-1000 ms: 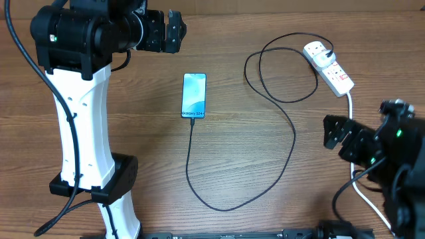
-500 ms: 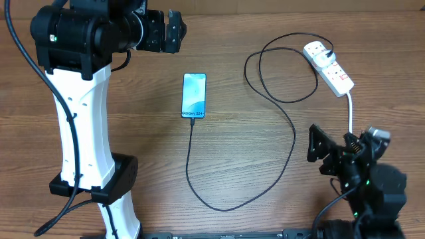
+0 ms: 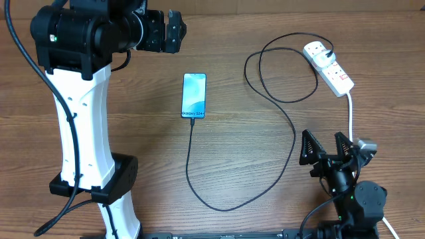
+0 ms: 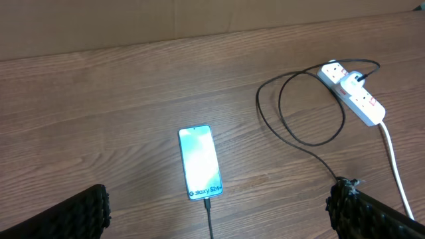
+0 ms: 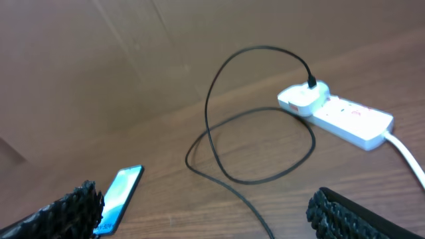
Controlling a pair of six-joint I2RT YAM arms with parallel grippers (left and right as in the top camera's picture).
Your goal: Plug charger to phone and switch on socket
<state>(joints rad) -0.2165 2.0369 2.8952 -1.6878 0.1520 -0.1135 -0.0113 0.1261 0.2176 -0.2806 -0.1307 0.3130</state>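
Observation:
The phone [image 3: 194,95] lies flat on the wooden table with its cyan screen up, also seen in the left wrist view [image 4: 200,162] and the right wrist view [image 5: 118,191]. The charger's thin black cable [image 3: 293,136] loops across the table. Its connector tip [image 4: 207,201] meets the phone's near short edge. Its plug [image 3: 326,51] sits in the white socket [image 3: 330,67] at the far right. My left gripper [image 3: 174,30] hovers open, slightly left of the phone. My right gripper [image 3: 325,149] is open near the front right, holding nothing.
The socket's thick white lead [image 3: 350,110] runs toward the front edge past my right arm. The left arm's white column and black base [image 3: 86,153] stand at the left. A brown wall rises behind the table [image 4: 133,26].
My right arm has drawn back toward the front edge and swung left, so its gripper now points toward the far side. The left arm, phone, cable and socket have not moved.

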